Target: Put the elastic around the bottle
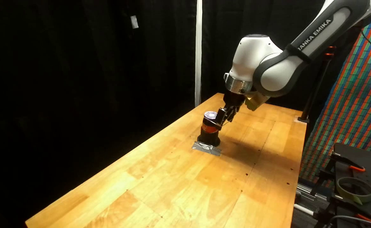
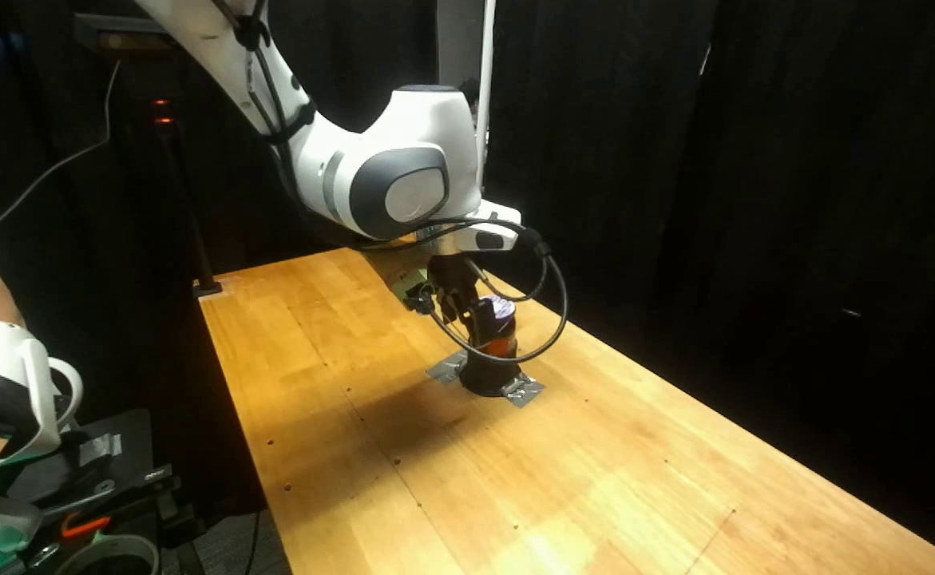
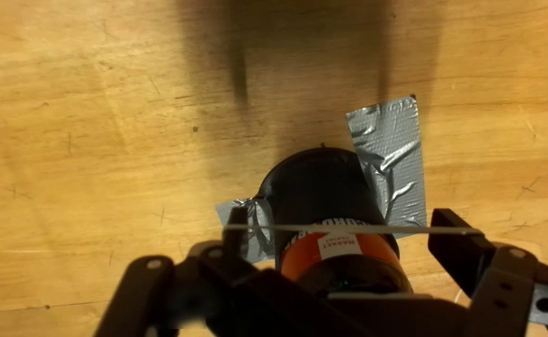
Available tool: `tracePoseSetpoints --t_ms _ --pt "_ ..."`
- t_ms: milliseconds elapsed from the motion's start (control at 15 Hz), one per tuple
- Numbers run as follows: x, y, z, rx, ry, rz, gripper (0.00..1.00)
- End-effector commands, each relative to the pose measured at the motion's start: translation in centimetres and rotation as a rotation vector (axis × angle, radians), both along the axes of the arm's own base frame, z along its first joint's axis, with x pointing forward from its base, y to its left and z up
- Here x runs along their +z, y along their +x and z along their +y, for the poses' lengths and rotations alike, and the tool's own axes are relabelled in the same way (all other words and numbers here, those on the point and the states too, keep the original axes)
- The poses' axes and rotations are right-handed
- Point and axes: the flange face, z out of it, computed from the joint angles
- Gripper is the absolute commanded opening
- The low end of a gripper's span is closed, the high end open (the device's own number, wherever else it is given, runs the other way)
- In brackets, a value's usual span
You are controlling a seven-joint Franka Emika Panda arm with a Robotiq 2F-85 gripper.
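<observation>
Through the wrist camera, with the bottle (image 3: 341,247) as the hub of a clock face, I have one finger (image 3: 234,241) of my gripper (image 3: 346,228) at 9 o'clock. In that view it overlaps a patch of tape (image 3: 260,234); how high it hangs above that I can't read. The bottle comes next, orange band and pale label showing, and the elastic (image 3: 354,229) crosses straight over it as I see it, running from the 9 o'clock fingertip toward 3. Whether another strand passes behind the bottle, I can't tell. A strip of tape (image 3: 395,140) lies at 1 o'clock against the bottle's dark foot, and the opposite finger (image 3: 454,250) sits at 3 o'clock. So my fingers are spread wide, with the elastic taut between their tips. In both exterior views the bottle stands upright on the table (image 1: 179,190). In an exterior view, clocked from the bottle again, a black curtain (image 1: 93,79) hangs at 10 o'clock, my arm (image 1: 248,60) bends overhead toward 1, and a roll of tape (image 1: 361,198) lies well apart at 4.
</observation>
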Motion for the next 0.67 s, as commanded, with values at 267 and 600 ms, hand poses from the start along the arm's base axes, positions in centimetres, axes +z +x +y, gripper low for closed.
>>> tracePoseSetpoints --t_ms 267,600 --pt "0.7 -4.3 -0.3 0.003 -0.110 -0.129 0.42" --pt "1.0 -5.3 0.4 -0.013 -0.106 -0.232 0.07"
